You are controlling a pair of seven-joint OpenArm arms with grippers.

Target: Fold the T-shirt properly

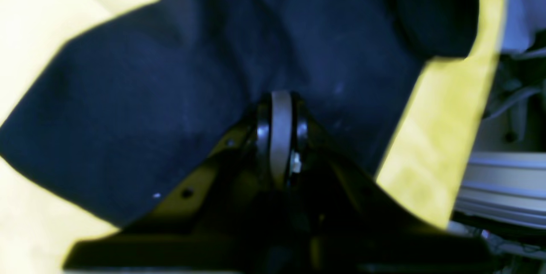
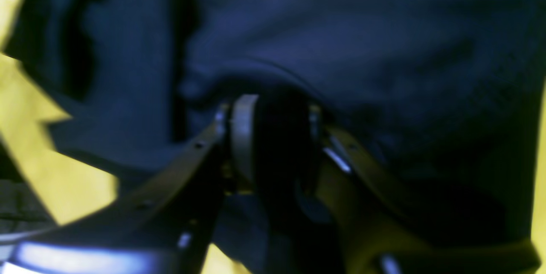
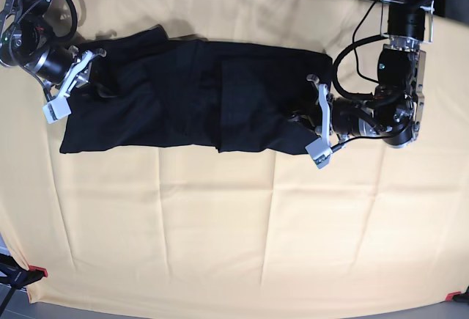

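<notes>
Here the T-shirt (image 3: 190, 99) lies on the upper part of the yellow table cloth (image 3: 220, 231), drawn out into a long dark band running from side to side, with overlapping layers showing as faint vertical edges across its middle. In the base view the left gripper (image 3: 316, 117) sits at the right end of the band, its pale fingers (image 3: 320, 147) above the cloth's edge there. The left wrist view shows that gripper (image 1: 281, 107) with its jaws pressed together and the black fabric (image 1: 170, 86) bunching into creases that run up from the fingertips, but it is empty, above the cloth. At the other end, the right gripper (image 3: 73, 81) is above the upper left corner of the band, where the fabric rises in a rumpled fold. The right wrist view shows this gripper (image 2: 268, 107) with the dark shirt (image 2: 341, 43) showing between its pale pad (image 2: 243, 133) and the opposite finger, opening above the fabric. Yellow cloth (image 2: 51, 171) shows below and to the left of that gripper.
</notes>
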